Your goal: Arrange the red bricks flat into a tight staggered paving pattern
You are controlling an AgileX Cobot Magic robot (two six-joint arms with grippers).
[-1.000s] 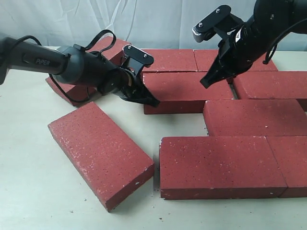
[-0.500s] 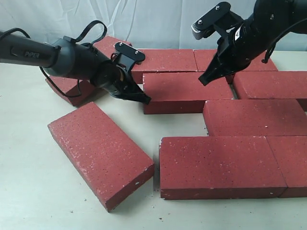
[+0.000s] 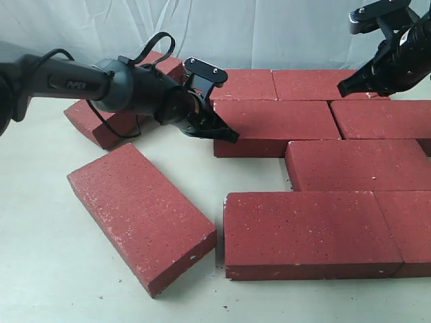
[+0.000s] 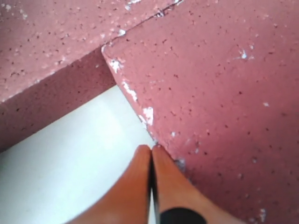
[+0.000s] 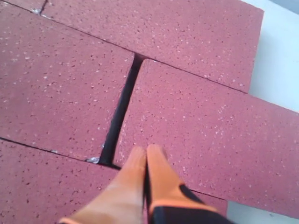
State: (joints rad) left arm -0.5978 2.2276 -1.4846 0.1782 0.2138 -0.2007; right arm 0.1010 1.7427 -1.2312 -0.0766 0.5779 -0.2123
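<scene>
Exterior view showed the red bricks [image 3: 313, 232] on the counter [image 3: 40, 269]. At one brick's end the left tool [image 3: 227, 136] was closed tight, empty, touching it. Above the bricks the right tool [image 3: 343, 87] was closed, empty.

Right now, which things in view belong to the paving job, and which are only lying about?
Belongs to the job: laid bricks; slanted loose brick; brick behind the left arm; left pincer, shut at a brick's edge; right pincer, shut above the back rows.
Only lying about: table; white cloth behind.
</scene>
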